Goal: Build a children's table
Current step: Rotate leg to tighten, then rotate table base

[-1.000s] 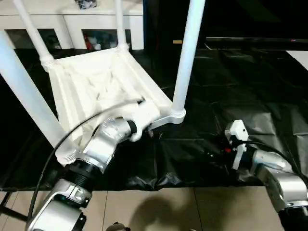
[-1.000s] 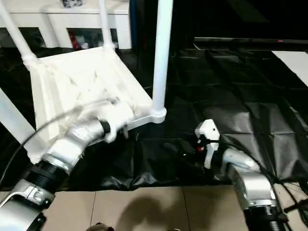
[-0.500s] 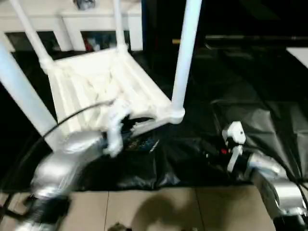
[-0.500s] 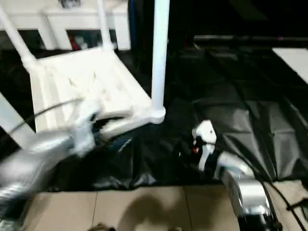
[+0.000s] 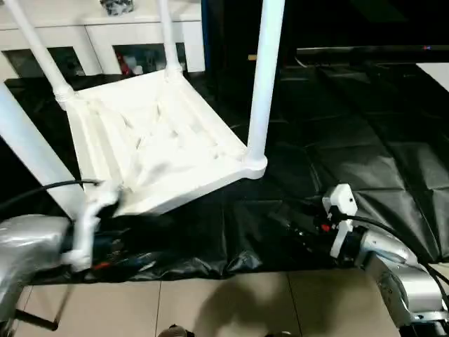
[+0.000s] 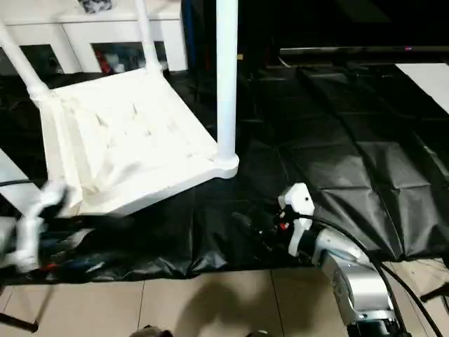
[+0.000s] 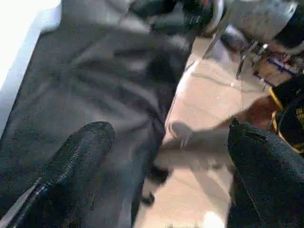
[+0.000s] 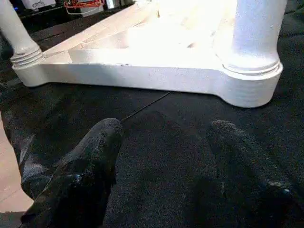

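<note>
Your table (image 5: 151, 144) is lying upside down on the black sheet (image 5: 351, 140), ribbed underside facing up, with legs standing up out of the corner sockets. The near-right leg (image 5: 263, 77) is seated in its socket and rises out of the top of the head view. You've got another leg (image 5: 42, 49) at the far-left corner, one (image 5: 167, 35) at the far-right corner, and a thick one (image 5: 31, 151) close to you on the left.

Your left gripper (image 7: 166, 161) sits low on the left, at the front edge of the sheet near the table's near-left corner, not touching the table. Its fingers (image 7: 80, 156) are spread wide with nothing between them; the wrist view looks past them at the sheet's edge and the tan floor tiles (image 5: 210, 302).

Your right gripper (image 8: 164, 156) is on the right, low over the sheet and pointing at the near-right corner socket. Its fingers (image 8: 90, 166) are apart too and empty, with bare sheet in the gap. It's near that corner but clearly not touching it.

Behind the table you can see the white cabinet (image 5: 140, 42) with its glass doors.
</note>
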Available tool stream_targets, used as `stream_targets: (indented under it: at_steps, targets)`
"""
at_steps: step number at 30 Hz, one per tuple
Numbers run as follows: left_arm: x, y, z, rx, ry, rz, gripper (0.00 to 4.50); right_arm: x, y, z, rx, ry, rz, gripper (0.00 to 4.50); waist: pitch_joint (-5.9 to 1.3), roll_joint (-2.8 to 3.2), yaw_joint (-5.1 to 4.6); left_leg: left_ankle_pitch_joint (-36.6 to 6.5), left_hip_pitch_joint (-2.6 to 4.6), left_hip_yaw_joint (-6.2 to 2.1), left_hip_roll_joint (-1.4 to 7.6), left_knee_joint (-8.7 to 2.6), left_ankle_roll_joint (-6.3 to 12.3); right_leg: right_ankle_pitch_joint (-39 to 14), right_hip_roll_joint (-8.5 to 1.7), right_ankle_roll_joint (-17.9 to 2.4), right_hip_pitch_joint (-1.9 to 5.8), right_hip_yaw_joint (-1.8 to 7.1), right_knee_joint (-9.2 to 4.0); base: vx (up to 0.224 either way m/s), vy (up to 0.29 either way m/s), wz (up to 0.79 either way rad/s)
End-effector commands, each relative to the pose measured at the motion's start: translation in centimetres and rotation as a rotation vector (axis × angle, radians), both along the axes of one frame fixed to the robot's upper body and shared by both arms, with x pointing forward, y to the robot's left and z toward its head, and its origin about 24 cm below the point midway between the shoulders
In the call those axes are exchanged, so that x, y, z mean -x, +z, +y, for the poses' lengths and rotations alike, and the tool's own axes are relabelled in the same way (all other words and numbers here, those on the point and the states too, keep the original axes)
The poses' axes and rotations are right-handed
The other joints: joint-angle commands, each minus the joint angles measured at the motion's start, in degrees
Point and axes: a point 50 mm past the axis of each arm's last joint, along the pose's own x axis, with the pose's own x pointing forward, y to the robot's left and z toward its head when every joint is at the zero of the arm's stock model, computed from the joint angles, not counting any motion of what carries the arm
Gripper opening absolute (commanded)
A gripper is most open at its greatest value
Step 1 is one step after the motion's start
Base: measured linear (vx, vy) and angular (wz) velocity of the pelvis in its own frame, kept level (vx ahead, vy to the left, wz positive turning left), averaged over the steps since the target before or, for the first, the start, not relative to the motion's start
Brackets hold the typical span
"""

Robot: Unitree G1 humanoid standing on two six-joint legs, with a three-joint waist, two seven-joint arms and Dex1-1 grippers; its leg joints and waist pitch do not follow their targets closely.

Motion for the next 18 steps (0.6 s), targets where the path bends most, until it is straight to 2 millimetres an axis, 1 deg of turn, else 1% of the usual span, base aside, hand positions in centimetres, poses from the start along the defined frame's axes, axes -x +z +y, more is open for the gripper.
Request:
stream_targets:
  at_steps: [1, 2, 4, 5, 6, 7, 8, 9, 10, 12, 13, 14, 16, 18]
  targets:
    - [0.2, 0.5, 0.9, -0.009, 0.010, 0.000, 4.44, 0.1, 0.2, 0.2, -0.008, 0.002, 0.000, 3.19, -2.49, 0.71, 0.04, -23.8, 1.09, -1.37, 1.20, -4.85, -0.48, -25.6, -3.10, -8.6, 1.48, 2.58, -5.62, 0.000, 0.000, 0.00]
    - [0.2, 0.5, 0.9, -0.009, 0.010, 0.000, 4.44, 0.1, 0.2, 0.2, -0.008, 0.002, 0.000, 3.19, -2.43, 0.71, 0.00, -23.9, 1.05, -1.38, 1.24, -4.91, -0.50, -25.9, -3.10, -8.5, 1.47, 2.58, -5.64, 0.000, 0.000, 0.00]
    - [1.2, 0.8, 2.9, -0.063, 0.033, 0.048, 4.44, 0.1, 0.1, 0.1, -0.005, 0.002, 0.004, 3.19, -2.36, 0.95, 0.15, -24.2, 1.20, -1.45, 1.29, -4.93, -0.64, -26.5, -3.26, -8.5, 1.35, 2.64, -5.74, 0.000, 0.000, 0.00]
    - [1.3, 0.9, 3.3, -0.075, 0.038, 0.056, 4.44, 0.1, 0.1, 0.1, -0.005, 0.002, 0.004, 3.19, -2.34, 0.84, 0.02, -24.3, 0.99, -1.44, 1.29, -5.01, -0.53, -26.4, -3.12, -8.3, 1.41, 2.65, -5.63, 0.000, 0.000, 0.00]
    - [1.6, 0.9, 3.8, -0.091, 0.044, 0.068, 4.44, 0.1, 0.1, 0.1, -0.004, 0.002, 0.005, 3.19, -2.29, 0.84, 0.07, -24.7, 1.20, -1.44, 1.28, -5.05, -0.43, -26.9, -3.09, -8.1, 1.28, 2.66, -5.79, 0.000, 0.000, 0.00]
    - [1.9, 0.9, 4.8, -0.125, 0.059, 0.088, 4.44, 0.2, 0.0, 0.1, -0.002, 0.002, 0.006, 3.19, -2.19, 0.94, 0.07, -25.0, 1.19, -1.46, 1.27, -5.08, -0.39, -27.6, -3.14, -8.0, 1.24, 2.66, -5.85, 0.000, 0.000, 0.00]
    - [2.2, 0.9, 5.4, -0.150, 0.072, 0.104, 4.44, 0.2, 0.0, 0.0, 0.000, 0.001, 0.006, 3.19, -2.09, 0.87, 0.07, -25.4, 1.29, -1.45, 1.27, -5.10, -0.34, -28.3, -3.11, -7.8, 1.12, 2.65, -5.96, 0.000, 0.000, 0.00]
    - [2.4, 0.9, 6.0, -0.176, 0.084, 0.118, 4.44, 0.2, 0.0, 0.0, 0.000, 0.001, 0.006, 3.19, -2.09, 0.99, 0.10, -25.9, 1.41, -1.56, 1.39, -5.16, -0.53, -28.9, -3.22, -7.7, 1.07, 2.70, -5.94, 0.000, 0.000, 0.00]
    - [2.4, 0.9, 6.0, -0.176, 0.084, 0.118, 4.44, 0.2, 0.0, 0.0, 0.000, 0.001, 0.006, 3.19, -1.98, 1.01, 0.08, -26.2, 1.46, -1.55, 1.43, -5.25, -0.57, -29.3, -3.19, -7.6, 0.98, 2.72, -6.01, 0.000, 0.000, 0.00]
    - [2.8, 1.1, 7.4, -0.216, 0.122, 0.137, 4.44, 0.2, 0.0, -0.2, 0.005, 0.000, 0.008, 3.19, -1.99, 1.08, 0.20, -26.4, 1.52, -1.57, 1.46, -5.24, -0.70, -29.2, -3.32, -7.8, 0.95, 2.84, -6.00, 0.000, 0.000, 0.00]
    - [2.8, 1.1, 7.4, -0.216, 0.122, 0.137, 4.44, 0.2, 0.0, -0.2, 0.005, 0.000, 0.008, 3.19, -2.01, 1.13, 0.20, -26.2, 1.46, -1.58, 1.49, -5.29, -0.70, -28.7, -3.30, -7.9, 1.02, 2.85, -5.94, 0.000, 0.000, 0.00]
    - [2.9, 1.2, 7.7, -0.223, 0.130, 0.139, 4.44, 0.2, 0.0, -0.2, 0.007, 0.000, 0.008, 3.19, -1.96, 1.08, 0.23, -26.3, 1.53, -1.55, 1.51, -5.32, -0.71, -28.5, -3.23, -8.0, 0.93, 2.86, -5.94, 0.000, 0.000, 0.00]
    - [3.0, 1.4, 8.3, -0.236, 0.155, 0.137, 4.44, 0.2, 0.0, -0.3, 0.008, -0.003, 0.009, 3.19, -2.03, 1.06, 0.26, -25.8, 1.44, -1.52, 1.50, -5.30, -0.64, -27.1, -3.27, -8.5, 1.06, 2.90, -5.76, 0.000, 0.000, 0.00]
    - [3.0, 1.6, 8.8, -0.251, 0.181, 0.122, 4.44, 0.1, 0.0, -0.4, 0.011, -0.006, 0.008, 3.19, -2.01, 0.95, 0.24, -25.7, 1.42, -1.48, 1.48, -5.28, -0.52, -27.0, -3.30, -8.7, 1.09, 2.87, -5.79, 0.000, 0.000, 0.00]
